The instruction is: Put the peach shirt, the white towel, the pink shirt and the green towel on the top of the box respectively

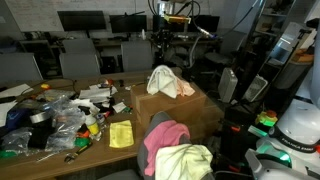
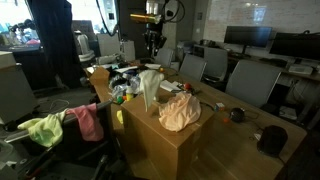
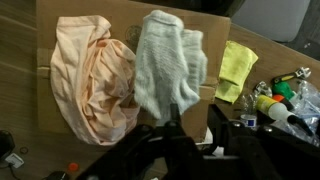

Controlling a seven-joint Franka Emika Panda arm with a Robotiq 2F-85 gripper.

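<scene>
The brown cardboard box (image 1: 190,112) (image 2: 150,145) (image 3: 215,28) carries two cloths. The peach shirt (image 1: 184,89) (image 2: 180,110) (image 3: 95,85) lies crumpled on its top. Beside it the white towel (image 1: 160,78) (image 2: 150,88) (image 3: 165,60) rises in a peak in both exterior views. My gripper (image 2: 152,50) (image 3: 195,112) hangs just above the towel's tip, open, and the white towel shows between its fingers. On a chair by the box lie the pink shirt (image 1: 165,135) (image 2: 88,122) and the green towel (image 1: 186,160) (image 2: 42,127).
A small bright yellow cloth (image 1: 121,134) (image 3: 237,70) lies flat on the wooden table next to the box. Bottles, bags and loose clutter (image 1: 60,115) (image 3: 285,100) cover the table beyond it. Office chairs (image 2: 245,80) and monitors ring the area.
</scene>
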